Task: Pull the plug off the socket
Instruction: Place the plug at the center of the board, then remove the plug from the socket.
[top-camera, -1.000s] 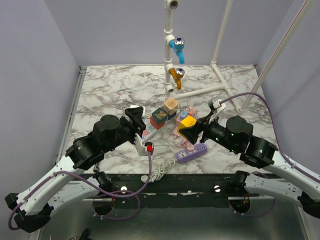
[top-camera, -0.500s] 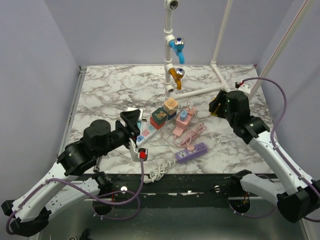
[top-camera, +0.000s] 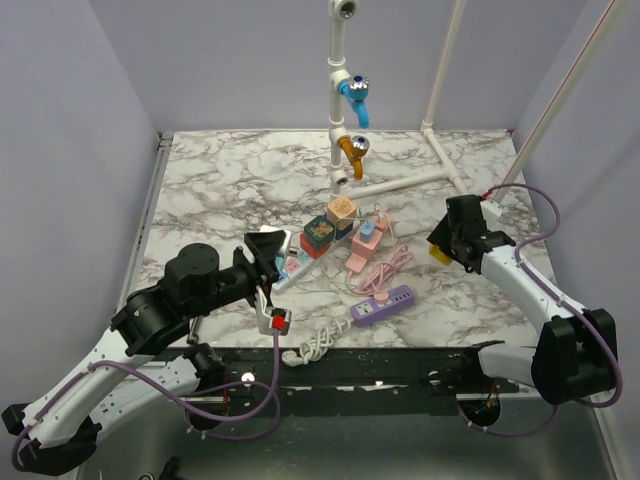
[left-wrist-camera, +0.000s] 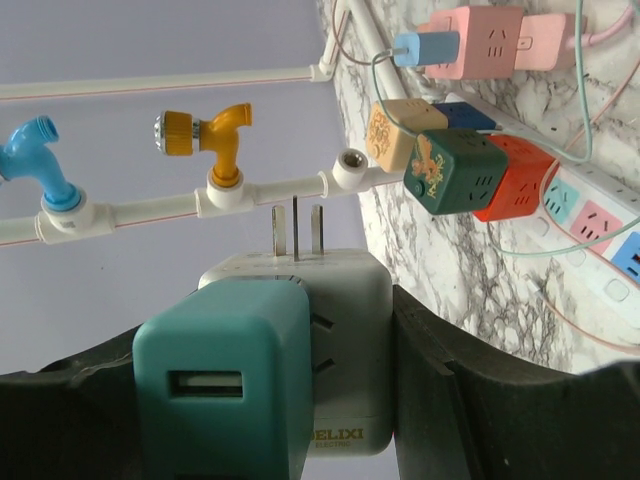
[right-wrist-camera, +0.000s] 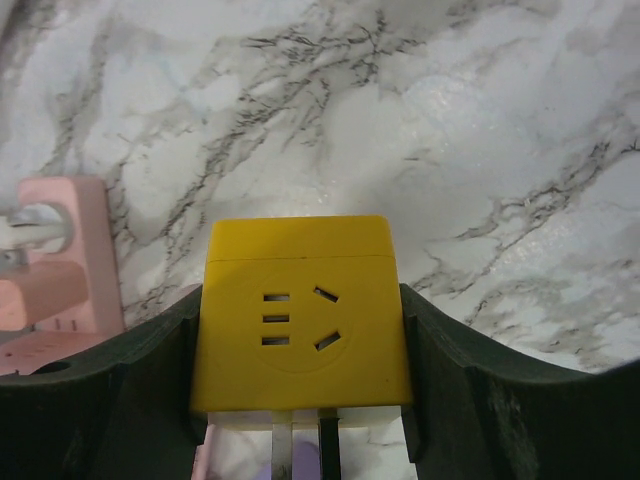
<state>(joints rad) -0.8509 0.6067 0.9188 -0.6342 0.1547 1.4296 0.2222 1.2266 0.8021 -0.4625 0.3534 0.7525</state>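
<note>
On the marble table (top-camera: 220, 170), the left gripper (top-camera: 268, 243) is clamped on a white adapter (left-wrist-camera: 345, 320) with a teal charger (left-wrist-camera: 220, 380) against it, raised beside the white strip (top-camera: 297, 266). The right gripper (top-camera: 441, 250) is clamped on the yellow plug (right-wrist-camera: 300, 310), well right of the pink strip (top-camera: 360, 248)

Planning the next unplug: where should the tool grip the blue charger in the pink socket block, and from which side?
Probably the blue charger across its flat sides, from above: it stands upright out of the pink socket block, with its sides exposed.
</note>
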